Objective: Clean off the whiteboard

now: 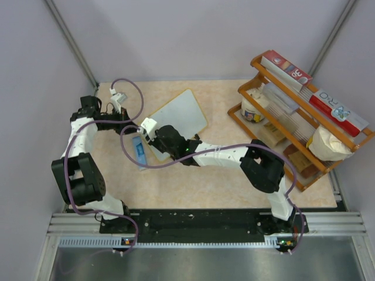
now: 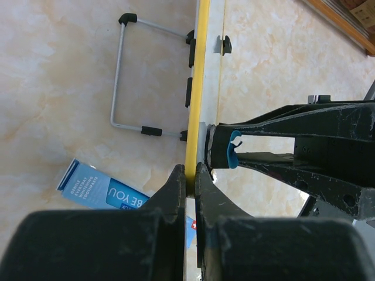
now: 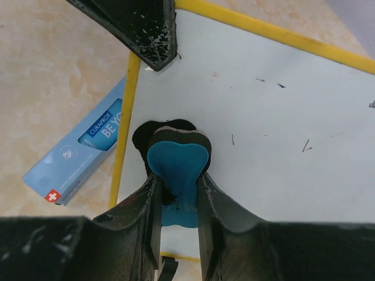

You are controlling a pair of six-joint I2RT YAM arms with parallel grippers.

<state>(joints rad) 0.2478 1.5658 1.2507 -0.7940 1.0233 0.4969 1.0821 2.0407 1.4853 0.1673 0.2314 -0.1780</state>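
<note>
The small blue-black eraser block [image 3: 177, 158] is clamped between the fingers of the right gripper [image 3: 177, 190] and pressed onto the yellow-framed white rectangular whiteboard [image 3: 281, 117] at mid-table. The board's edge is pinched by the left gripper [image 2: 188, 178]. A narrow blue cardboard box [image 2: 96, 188] is located just beside it.

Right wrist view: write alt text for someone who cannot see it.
The right gripper holds a blue-and-black eraser against the whiteboard, which bears a few small dark marks. A pale blue box lies on the table beside its yellow frame.
</note>
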